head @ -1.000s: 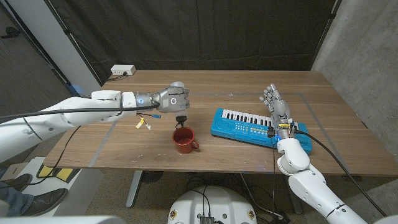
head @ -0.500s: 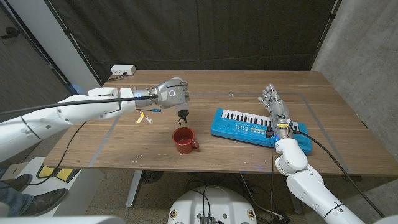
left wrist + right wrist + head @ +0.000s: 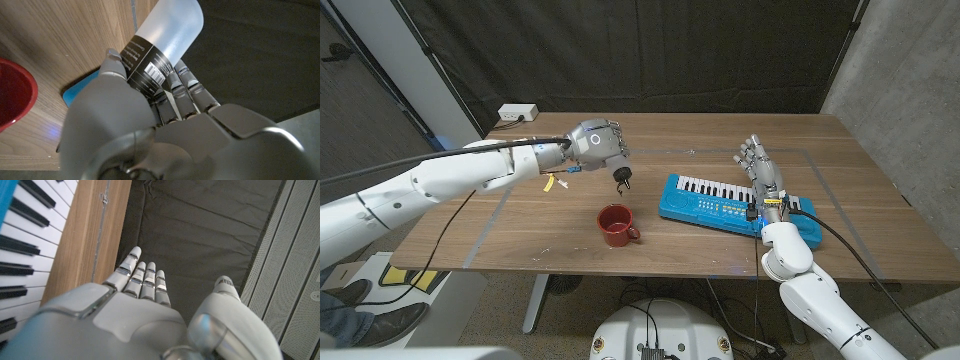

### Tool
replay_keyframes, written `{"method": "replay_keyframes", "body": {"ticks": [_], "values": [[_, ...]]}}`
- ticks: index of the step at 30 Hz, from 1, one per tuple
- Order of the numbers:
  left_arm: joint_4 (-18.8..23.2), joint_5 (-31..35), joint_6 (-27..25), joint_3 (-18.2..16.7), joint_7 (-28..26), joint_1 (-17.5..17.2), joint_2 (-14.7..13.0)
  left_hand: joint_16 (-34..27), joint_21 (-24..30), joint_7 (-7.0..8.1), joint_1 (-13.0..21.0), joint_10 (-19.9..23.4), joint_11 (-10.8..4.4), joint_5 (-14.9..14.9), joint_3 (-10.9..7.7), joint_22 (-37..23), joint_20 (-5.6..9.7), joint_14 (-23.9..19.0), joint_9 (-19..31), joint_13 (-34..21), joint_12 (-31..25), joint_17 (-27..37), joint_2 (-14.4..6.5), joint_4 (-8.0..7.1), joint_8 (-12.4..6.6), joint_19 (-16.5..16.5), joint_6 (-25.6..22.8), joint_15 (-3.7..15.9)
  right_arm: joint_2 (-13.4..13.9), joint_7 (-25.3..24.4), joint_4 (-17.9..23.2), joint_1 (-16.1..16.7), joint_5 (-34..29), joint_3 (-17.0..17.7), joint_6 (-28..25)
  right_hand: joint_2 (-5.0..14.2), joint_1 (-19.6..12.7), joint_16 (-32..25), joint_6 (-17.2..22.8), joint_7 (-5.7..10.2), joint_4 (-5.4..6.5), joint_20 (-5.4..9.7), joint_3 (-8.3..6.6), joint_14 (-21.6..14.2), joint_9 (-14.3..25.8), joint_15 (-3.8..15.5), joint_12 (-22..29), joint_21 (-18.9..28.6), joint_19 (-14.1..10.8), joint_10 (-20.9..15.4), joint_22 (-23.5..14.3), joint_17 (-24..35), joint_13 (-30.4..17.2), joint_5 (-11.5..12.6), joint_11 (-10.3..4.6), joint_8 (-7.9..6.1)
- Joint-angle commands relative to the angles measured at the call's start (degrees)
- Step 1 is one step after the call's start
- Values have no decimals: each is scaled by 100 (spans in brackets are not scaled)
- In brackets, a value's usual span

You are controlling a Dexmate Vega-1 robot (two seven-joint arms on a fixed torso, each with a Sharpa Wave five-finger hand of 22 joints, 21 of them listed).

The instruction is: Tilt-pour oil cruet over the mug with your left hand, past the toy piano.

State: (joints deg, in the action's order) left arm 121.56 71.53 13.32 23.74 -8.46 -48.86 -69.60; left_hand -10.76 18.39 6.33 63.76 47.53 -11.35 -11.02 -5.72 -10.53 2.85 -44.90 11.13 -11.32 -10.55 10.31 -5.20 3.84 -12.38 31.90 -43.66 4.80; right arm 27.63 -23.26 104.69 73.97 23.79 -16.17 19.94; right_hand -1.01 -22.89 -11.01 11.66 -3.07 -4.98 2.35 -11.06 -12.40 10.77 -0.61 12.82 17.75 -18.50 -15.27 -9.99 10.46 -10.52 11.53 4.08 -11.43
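Oil cruet [image 3: 160,45]: frosted translucent body with a black label band carrying white print and a barcode; the print is too small to read. No brand can be made out anywhere.

Left hand [image 3: 594,142] grips the cruet. In the left wrist view the fingers [image 3: 187,90] wrap one side of the labelled band and the thumb presses the other, the frosted end standing clear beyond the fingertips. In the head view the cruet is held above the worktop [image 3: 840,165], tilted, its dark spout end [image 3: 623,180] sticking out below the hand and pointing down.

Mug [image 3: 616,225]: one, red, upright on the worktop, handle turned toward the toy piano. The spout hangs above and a little behind the mug, apart from it. The mug's red rim also shows in the left wrist view [image 3: 15,97].

Toy piano [image 3: 735,204]: one, blue casing with white and black keys, lying to the right of the mug, well apart from the cruet.

Right hand [image 3: 762,172]: holds nothing, fingers extended and slightly apart, held level over the toy piano's right part. The right wrist view shows the keys [image 3: 20,235] beside it.

White power strip [image 3: 517,113] at the worktop's far left corner. Small yellow-and-white tags [image 3: 552,184] hang from the left wrist.
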Motion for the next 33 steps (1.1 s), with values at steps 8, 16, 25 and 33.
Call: {"method": "replay_keyframes", "body": {"ticks": [8, 16, 25, 33], "values": [[-364, -2440, -245, -343, 546, -270, 786, -14, -38, -94, 13, -18, 49, -19, -114, -30, 370, 8, 11, -28, -32, 14, -104, -188, 3, 14, 34, 706, 140, 22, 197, 56, 13, 77, -146, 58, -32, 12, 73, -3, 1, 134, 23, -59, 28, -6, -15, -41, -13, -58, -31, 14, -31, 7, 16, 4], [-550, -3272, -428, -490, 491, -478, 1040, -15, -44, -142, -5, -58, 120, -22, -109, -30, 347, 15, 15, -30, -27, 13, -109, -201, 15, 20, 71, 654, 178, 71, 200, 14, 61, 73, -230, 61, -33, 12, 71, -3, -1, 133, 26, -61, 28, -13, -17, -55, -19, -59, -32, 14, -31, 7, 16, 6], [-730, -4315, -697, -793, 432, -761, 1205, 1, -60, -209, -23, -123, 186, -24, -98, -29, 298, 79, 19, -32, -19, 12, -102, -211, 47, 8, 166, 605, 229, 63, 252, -7, 68, 64, -353, 63, -32, 13, 71, -7, -3, 131, 30, -62, 28, -20, -19, -71, -24, -58, -33, 14, -31, 7, 20, 6], [-994, -5587, -727, -1007, 531, -913, 1399, -3, -75, -253, -38, -159, 220, -27, -97, -30, 254, 101, 24, -34, -23, 14, -117, -225, 55, -8, 204, 544, 256, 57, 258, -61, 84, 66, -441, 66, -33, 15, 74, -5, -6, 132, 32, -60, 28, -11, -20, -84, -29, -60, -33, 14, -31, 7, 17, 6]]}}
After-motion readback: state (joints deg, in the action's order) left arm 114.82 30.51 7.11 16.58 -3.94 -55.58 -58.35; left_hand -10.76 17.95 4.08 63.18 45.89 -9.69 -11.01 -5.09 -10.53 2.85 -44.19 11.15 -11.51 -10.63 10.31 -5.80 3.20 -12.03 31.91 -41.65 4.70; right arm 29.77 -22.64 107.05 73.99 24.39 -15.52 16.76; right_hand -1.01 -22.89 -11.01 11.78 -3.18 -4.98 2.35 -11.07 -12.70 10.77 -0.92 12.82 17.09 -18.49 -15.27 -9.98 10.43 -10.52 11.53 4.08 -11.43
